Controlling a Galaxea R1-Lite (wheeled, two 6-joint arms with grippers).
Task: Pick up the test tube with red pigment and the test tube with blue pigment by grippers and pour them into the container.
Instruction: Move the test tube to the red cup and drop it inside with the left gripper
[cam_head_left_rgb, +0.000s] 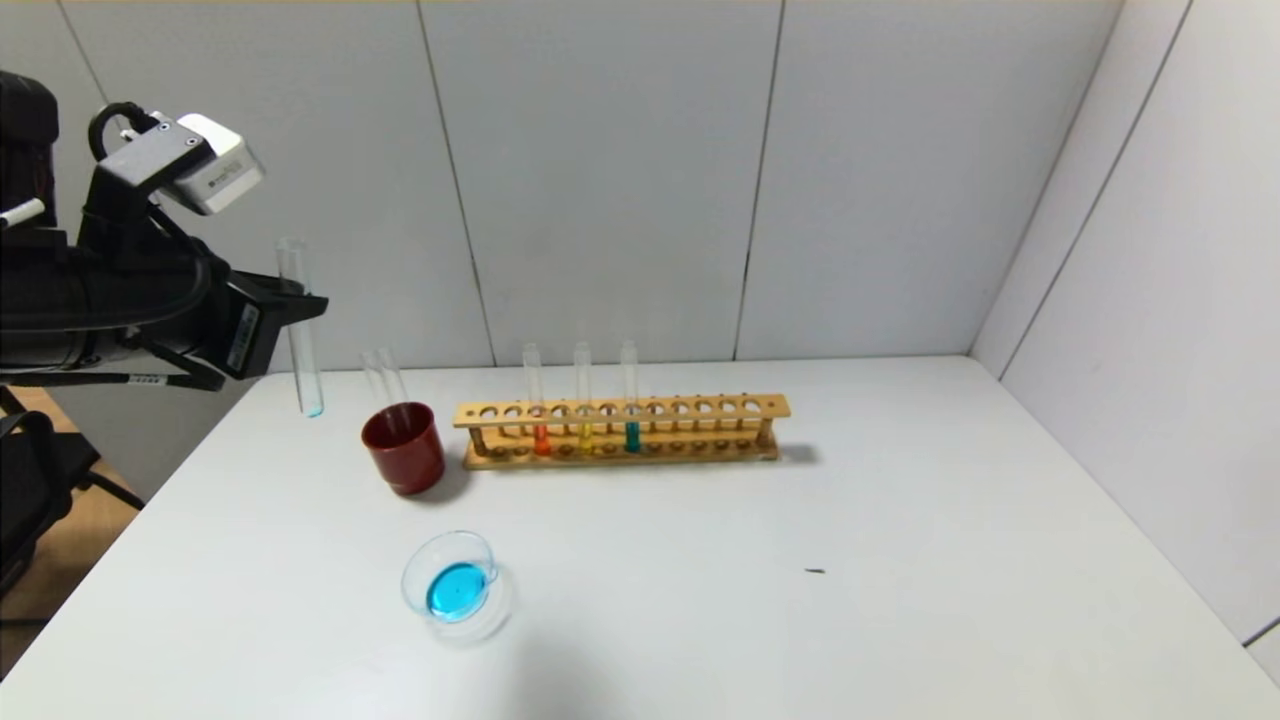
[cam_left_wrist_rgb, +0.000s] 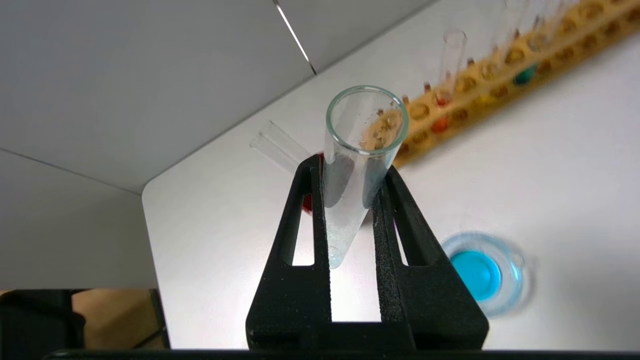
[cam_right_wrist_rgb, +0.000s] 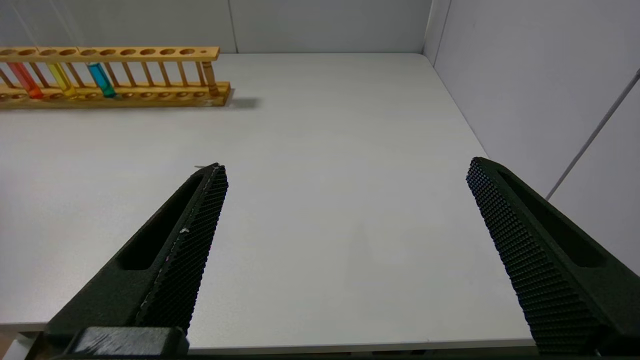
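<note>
- The left gripper (cam_head_left_rgb: 300, 305) is up in the air over the far left corner of the white table (cam_head_left_rgb: 900, 560), its fingers clamped on a glass tube (cam_head_left_rgb: 300, 340).
- That tube stands nearly upright, mouth up, and looks almost drained, with only a faint trace of sky-blue at its rounded bottom; this is the blue tube.
- The clear dish (cam_head_left_rgb: 458, 590) sits near the front left of the table, with a pool of bright blue liquid in it.
- The red tube (cam_head_left_rgb: 538, 410) stands in the wooden rack (cam_head_left_rgb: 700, 410) at the back middle of the table, orange-red liquid at its bottom.
- Beside it in the rack stand a yellow tube (cam_head_left_rgb: 583, 405) and a teal tube (cam_head_left_rgb: 630, 400).
- A dark red cup (cam_head_left_rgb: 403, 448) sits just off the rack's left end, with two clear empty tubes (cam_head_left_rgb: 385, 380) leaning in it.
- The right gripper (cam_right_wrist_rgb: 345, 210) hangs well above the front edge of the table, jaws spread wide and holding nothing.
</note>
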